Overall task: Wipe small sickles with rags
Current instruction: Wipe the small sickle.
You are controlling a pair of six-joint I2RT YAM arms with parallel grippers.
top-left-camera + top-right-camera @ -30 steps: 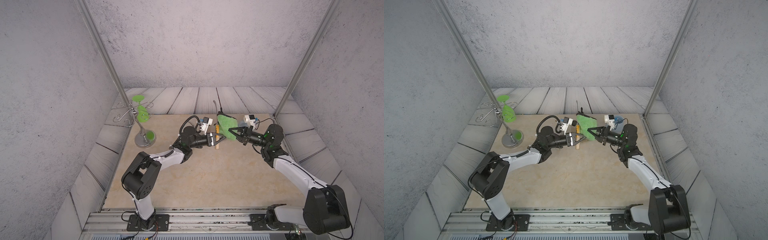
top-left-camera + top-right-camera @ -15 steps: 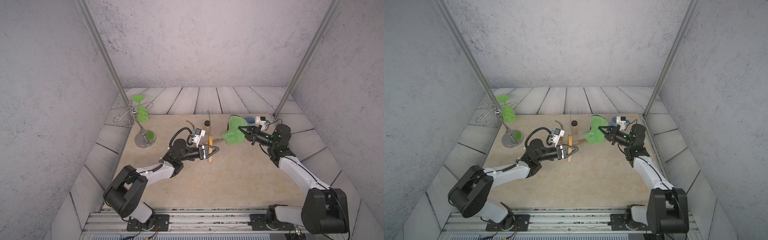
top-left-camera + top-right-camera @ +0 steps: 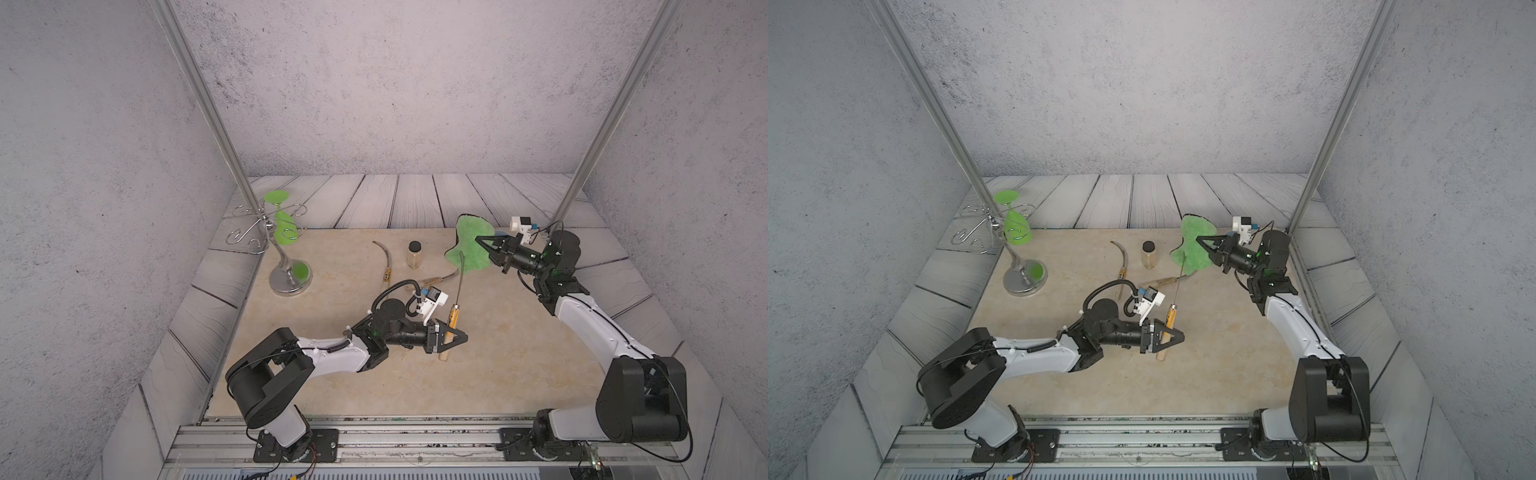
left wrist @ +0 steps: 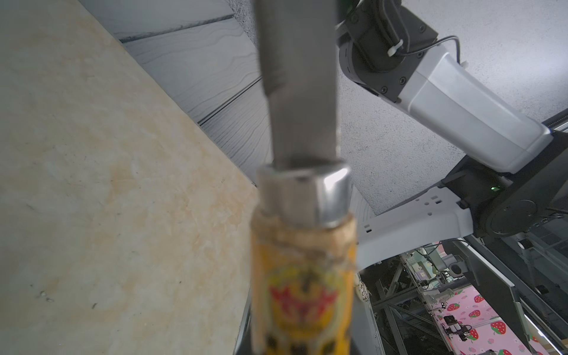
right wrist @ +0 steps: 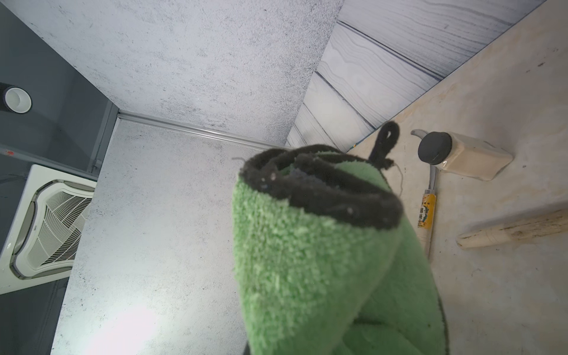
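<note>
Wipe pending | your left pincer (image 3: pixel 451 337) clamps sickle (image 3: pixel 452 318), right pincer (image 3: pixel 484 243) clamps rag (image 3: pixel 467 247) | next: bring rag onto blade (image 3: pixel 460 272)

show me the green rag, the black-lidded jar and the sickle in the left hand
green rag (image 3: pixel 467 232), in a top view, its fluffy upper part
jar (image 3: pixel 414 262), in a top view, its pale body
held sickle (image 3: pixel 452 318), in a top view, the yellow label on its handle

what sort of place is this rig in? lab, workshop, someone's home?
Likely a robot lab test cell, not a workshop: grey panel walls on aluminium posts, both arms bolted to a front rail, and the left wrist view shows seemingly more rigs beyond.
</note>
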